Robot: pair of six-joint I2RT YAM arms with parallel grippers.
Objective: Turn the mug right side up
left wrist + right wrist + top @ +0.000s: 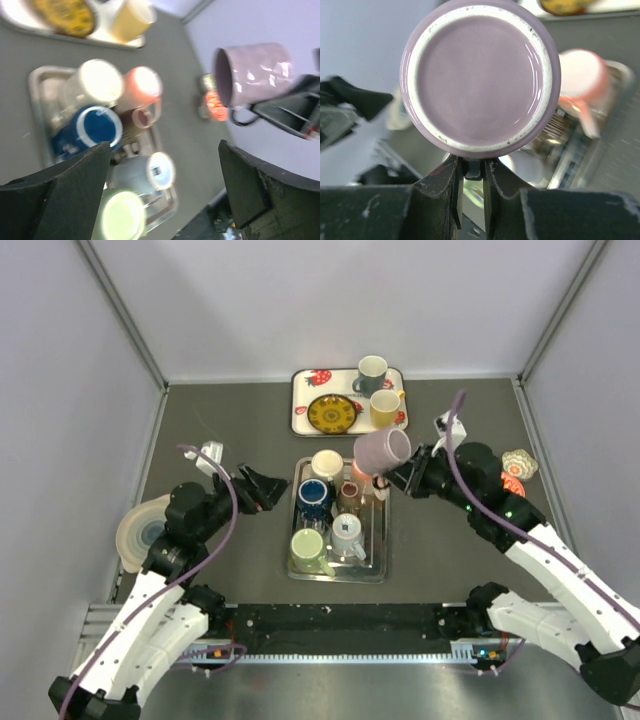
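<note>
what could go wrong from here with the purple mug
The right gripper pinches the purple mug only by its thin handle, so it might swivel or slip. It hangs sideways over the crowded metal tray; a drop would likely hit the pink mug below.

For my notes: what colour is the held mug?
Lilac mug, clearest in the left wrist view.

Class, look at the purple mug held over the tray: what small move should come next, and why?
Probably roll the right gripper so the purple mug turns mouth-up: it is held by its handle, lying sideways above the tray, its mouth towards the open left gripper.
</note>
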